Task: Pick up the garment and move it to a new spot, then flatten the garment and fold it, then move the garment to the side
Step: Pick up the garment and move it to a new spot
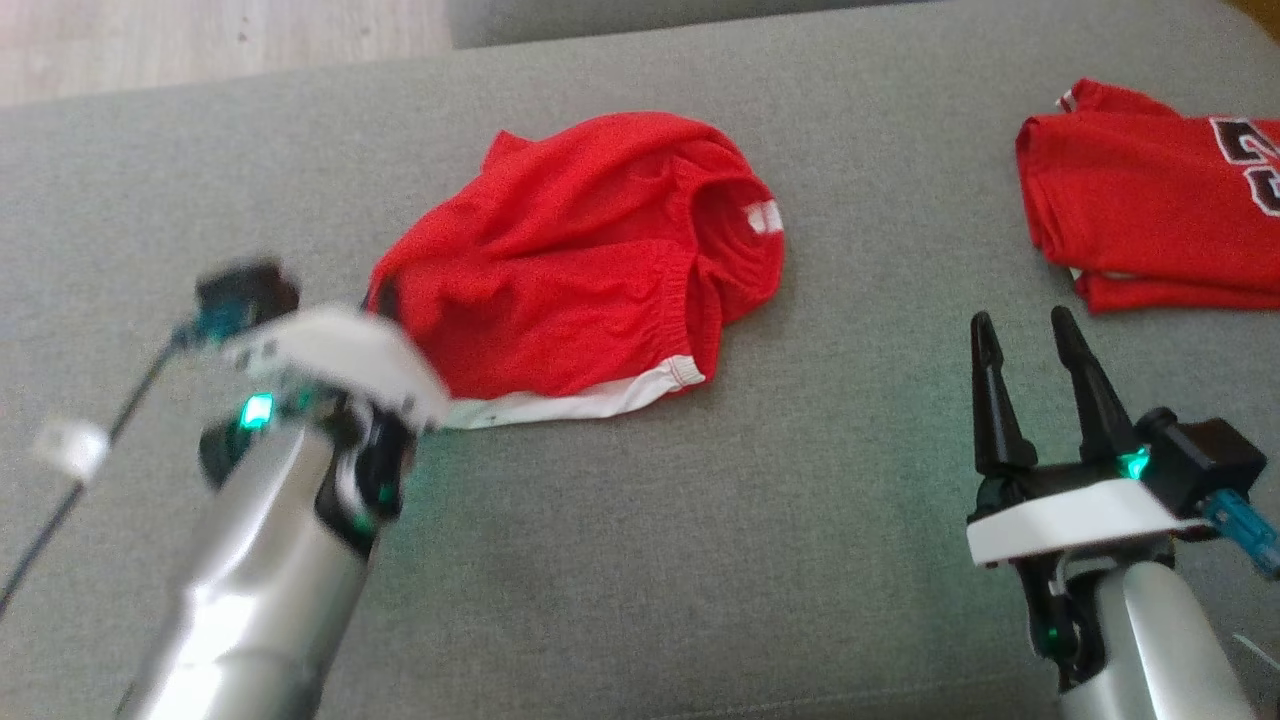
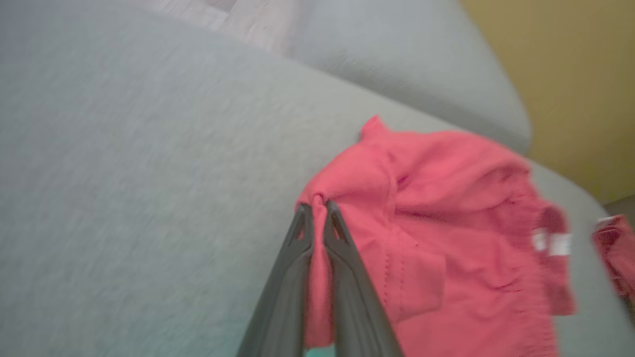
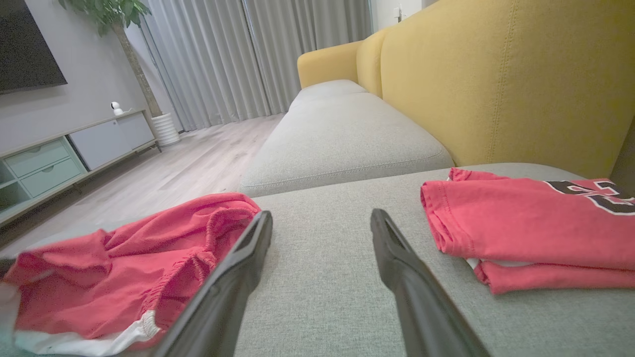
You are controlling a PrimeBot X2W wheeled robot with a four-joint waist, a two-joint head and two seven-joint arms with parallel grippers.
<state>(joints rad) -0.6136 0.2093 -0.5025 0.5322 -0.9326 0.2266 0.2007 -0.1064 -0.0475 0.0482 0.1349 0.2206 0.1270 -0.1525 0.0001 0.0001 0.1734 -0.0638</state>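
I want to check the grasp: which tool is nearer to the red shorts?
Left. The left tool is shut on an edge of the shorts; the right tool stands open, apart from them, on their right.

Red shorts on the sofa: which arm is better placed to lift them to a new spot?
Left. The left jaws are shut on a pinch of the red shorts; the right jaws stand open over bare cushion, apart from the shorts.
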